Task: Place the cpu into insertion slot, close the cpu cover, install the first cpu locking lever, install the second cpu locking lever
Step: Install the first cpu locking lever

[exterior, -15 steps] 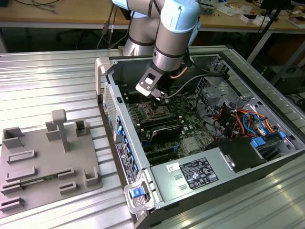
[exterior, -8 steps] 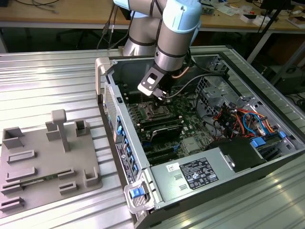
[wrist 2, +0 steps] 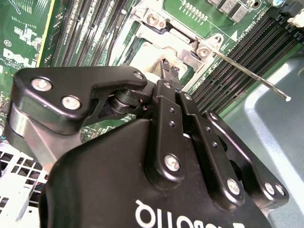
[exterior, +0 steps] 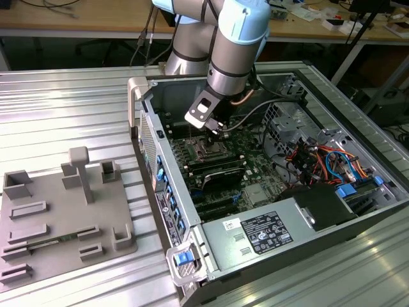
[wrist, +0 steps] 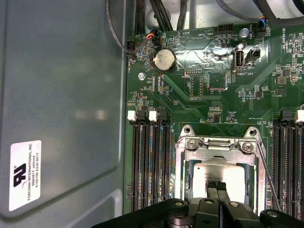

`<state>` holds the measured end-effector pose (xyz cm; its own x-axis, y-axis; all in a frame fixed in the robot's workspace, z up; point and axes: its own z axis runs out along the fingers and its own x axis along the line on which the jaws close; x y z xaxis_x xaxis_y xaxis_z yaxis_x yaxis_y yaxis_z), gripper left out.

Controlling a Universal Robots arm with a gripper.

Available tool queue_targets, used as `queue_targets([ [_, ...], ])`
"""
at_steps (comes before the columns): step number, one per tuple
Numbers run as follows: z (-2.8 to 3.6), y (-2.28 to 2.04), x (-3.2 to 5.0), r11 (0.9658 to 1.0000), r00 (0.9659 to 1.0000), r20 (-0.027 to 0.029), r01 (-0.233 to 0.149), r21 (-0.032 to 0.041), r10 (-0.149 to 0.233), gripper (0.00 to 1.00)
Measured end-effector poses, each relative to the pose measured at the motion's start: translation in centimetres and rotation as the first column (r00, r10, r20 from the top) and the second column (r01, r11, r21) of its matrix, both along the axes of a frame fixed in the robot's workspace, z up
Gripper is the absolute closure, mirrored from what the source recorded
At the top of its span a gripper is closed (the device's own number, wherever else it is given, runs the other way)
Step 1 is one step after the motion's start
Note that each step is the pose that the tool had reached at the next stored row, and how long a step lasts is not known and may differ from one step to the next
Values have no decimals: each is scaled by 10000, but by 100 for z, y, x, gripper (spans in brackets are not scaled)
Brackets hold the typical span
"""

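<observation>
Between memory slots (wrist: pixel 147 166): claw (wrist: pixel 217 186) over cpu (wrist: pixel 202 172)

A ribbed metal table (exterior: pixel 64 109) carries two things. An open computer case (exterior: pixel 167 214) lies on its side toward the exterior view's right. A flat grey plate (exterior: pixel 64 217) with raised blocks lies just beside it, toward the exterior view's left.

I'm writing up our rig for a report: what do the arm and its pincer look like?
The arm has silver-grey cylindrical segments with pale blue caps and a dark cable at the wrist. The pincer is black, with silver screws and white lettering.
</observation>
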<state>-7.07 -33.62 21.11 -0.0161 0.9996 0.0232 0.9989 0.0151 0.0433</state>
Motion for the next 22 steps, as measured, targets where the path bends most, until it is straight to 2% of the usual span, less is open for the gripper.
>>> queue_targets([
  [4,7,0,1,10000,10000,-2,0,-2,0,89],
  [8,92,0,1,10000,10000,0,0,1,0,89],
  [13,105,0,0,10000,10000,0,-58,1,58,89],
  [15,106,0,1,9984,9984,-4,-565,0,565,89],
  [17,106,0,0,9936,9936,-5,-1134,0,1134,89],
  [22,161,0,0,9924,9924,-5,-1228,-1,1228,89],
])
